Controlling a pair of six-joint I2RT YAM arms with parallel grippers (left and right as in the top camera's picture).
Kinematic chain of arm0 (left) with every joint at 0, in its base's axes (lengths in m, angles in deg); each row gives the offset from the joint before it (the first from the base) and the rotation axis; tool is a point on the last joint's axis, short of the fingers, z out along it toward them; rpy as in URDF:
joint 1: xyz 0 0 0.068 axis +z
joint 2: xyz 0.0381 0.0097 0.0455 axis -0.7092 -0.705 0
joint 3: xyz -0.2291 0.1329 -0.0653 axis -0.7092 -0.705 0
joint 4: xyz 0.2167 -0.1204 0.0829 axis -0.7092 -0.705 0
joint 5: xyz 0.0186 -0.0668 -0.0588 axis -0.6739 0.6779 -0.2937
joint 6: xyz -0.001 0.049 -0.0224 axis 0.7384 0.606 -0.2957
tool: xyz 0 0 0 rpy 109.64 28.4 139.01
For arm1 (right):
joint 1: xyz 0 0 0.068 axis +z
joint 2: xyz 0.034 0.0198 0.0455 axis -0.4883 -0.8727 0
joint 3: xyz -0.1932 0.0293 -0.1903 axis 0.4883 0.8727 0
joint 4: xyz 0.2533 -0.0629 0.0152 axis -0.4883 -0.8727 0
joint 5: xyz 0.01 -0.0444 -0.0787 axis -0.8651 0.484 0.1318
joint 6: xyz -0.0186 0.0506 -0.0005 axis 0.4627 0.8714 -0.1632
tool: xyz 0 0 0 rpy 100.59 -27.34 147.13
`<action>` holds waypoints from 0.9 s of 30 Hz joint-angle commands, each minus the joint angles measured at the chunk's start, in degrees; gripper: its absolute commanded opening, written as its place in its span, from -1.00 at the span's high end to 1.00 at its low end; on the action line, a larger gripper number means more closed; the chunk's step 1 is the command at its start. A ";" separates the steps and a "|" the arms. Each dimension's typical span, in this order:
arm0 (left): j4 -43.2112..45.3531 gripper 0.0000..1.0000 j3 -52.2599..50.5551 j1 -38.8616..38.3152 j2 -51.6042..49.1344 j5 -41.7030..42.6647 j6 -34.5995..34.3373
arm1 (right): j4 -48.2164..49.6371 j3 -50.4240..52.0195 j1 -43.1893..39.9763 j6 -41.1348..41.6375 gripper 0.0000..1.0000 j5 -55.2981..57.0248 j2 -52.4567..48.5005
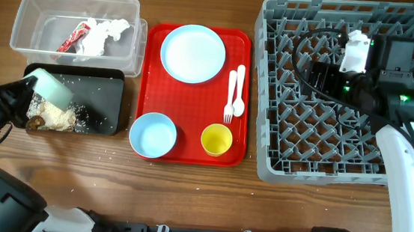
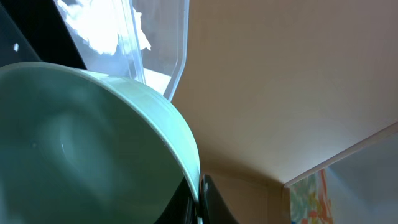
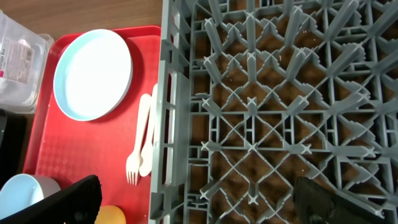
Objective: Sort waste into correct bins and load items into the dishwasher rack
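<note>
Your left gripper [image 1: 21, 94] pinches the rim of the pale green round bowl [image 1: 50, 87], which is tilted over the left end of the shallow black rectangular tray [image 1: 108, 85]. Brownish-beige food scraps [image 1: 57, 116] lie in that end. Just beyond the tray's far edge sits the clear rectangular plastic tub [image 1: 28, 10], holding the red crinkled wrapper [image 1: 72, 38] and crumpled white paper [image 1: 103, 33]. Your right gripper [image 3: 199, 208] hangs spread wide over the large grey pegged plastic rack [image 1: 268, 99], near the wall just beside the flat red serving tray [image 1: 150, 73]. Bare wooden table [image 1: 185, 189] runs along the near side.
</note>
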 commanded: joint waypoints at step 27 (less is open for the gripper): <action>-1.22 0.92 9.20 -82.79 -0.50 -82.79 18.05 | 0.85 -1.18 -0.13 0.04 -0.99 -0.11 -0.15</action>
